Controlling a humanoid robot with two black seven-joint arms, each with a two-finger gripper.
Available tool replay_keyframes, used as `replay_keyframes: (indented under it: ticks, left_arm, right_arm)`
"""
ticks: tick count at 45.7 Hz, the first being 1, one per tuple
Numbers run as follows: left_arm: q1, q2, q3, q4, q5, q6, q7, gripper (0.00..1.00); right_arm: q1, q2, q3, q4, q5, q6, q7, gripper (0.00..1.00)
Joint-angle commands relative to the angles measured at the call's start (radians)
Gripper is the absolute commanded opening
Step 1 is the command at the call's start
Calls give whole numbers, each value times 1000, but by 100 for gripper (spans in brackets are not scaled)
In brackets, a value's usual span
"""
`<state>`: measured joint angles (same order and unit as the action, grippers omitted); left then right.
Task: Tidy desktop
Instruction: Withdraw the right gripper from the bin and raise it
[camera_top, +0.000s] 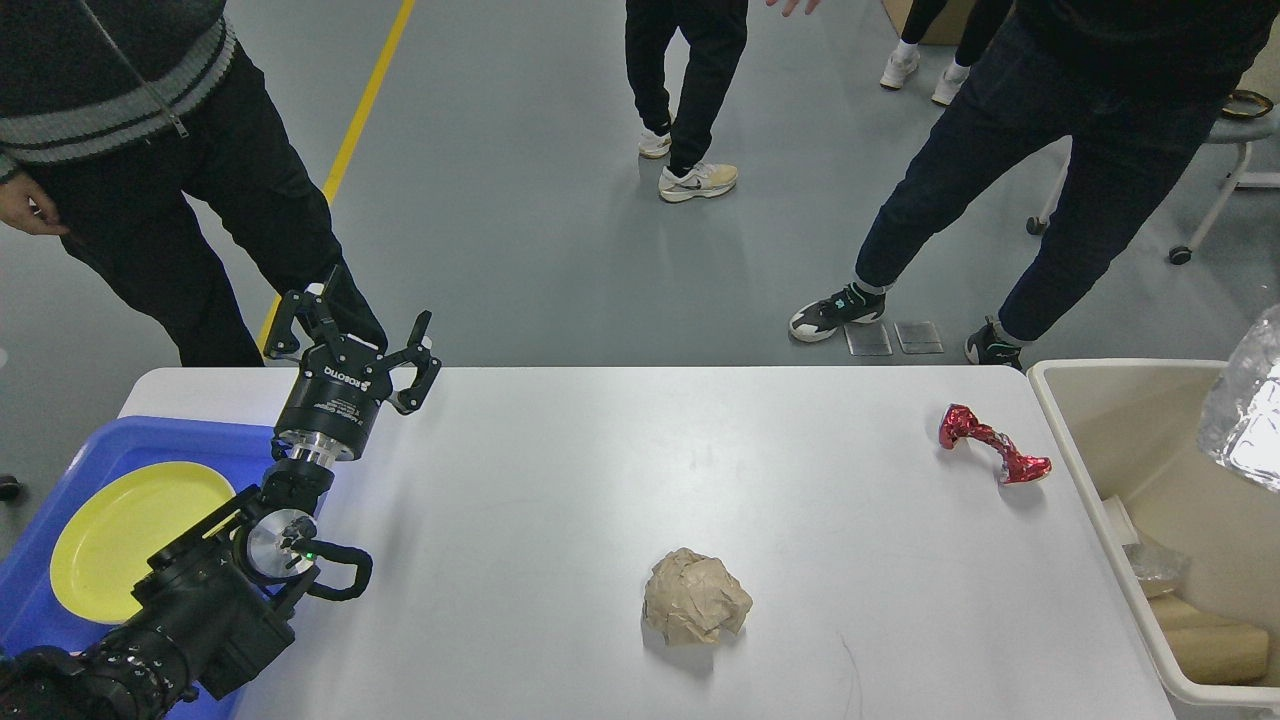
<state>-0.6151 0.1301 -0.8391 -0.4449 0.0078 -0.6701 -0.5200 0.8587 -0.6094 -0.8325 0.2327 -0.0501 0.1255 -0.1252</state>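
The white desktop fills the lower part of the head view. A crumpled brown paper ball lies on it near the front middle. A twisted red foil wrapper lies near the back right corner. My left gripper hovers open over the back left edge, with nothing between its fingers. A foil tray shows only partly at the right edge, above the beige bin. My right gripper is out of view.
A blue tray holding a yellow plate sits at the left end. The beige bin at the right end holds brown paper and a clear wrapper. Four people stand on the grey floor beyond the table.
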Motion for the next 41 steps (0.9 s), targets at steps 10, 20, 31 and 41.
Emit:
replay_keyframes:
  ticks: [10, 20, 31, 41]
  left_arm:
    - [0, 2, 0, 0, 0, 0, 0, 100]
    - [0, -1, 0, 0, 0, 0, 0, 100]
    - [0, -1, 0, 0, 0, 0, 0, 100]
    - [0, -1, 0, 0, 0, 0, 0, 100]
  right_arm:
    - [-245, 143, 64, -271, 7, -43, 1, 100]
    - [-248, 154, 64, -273, 9, -50, 1, 100]
    - [-248, 154, 64, -273, 7, -50, 1, 100]
    - [-214, 168, 85, -280, 48, -52, -1, 100]
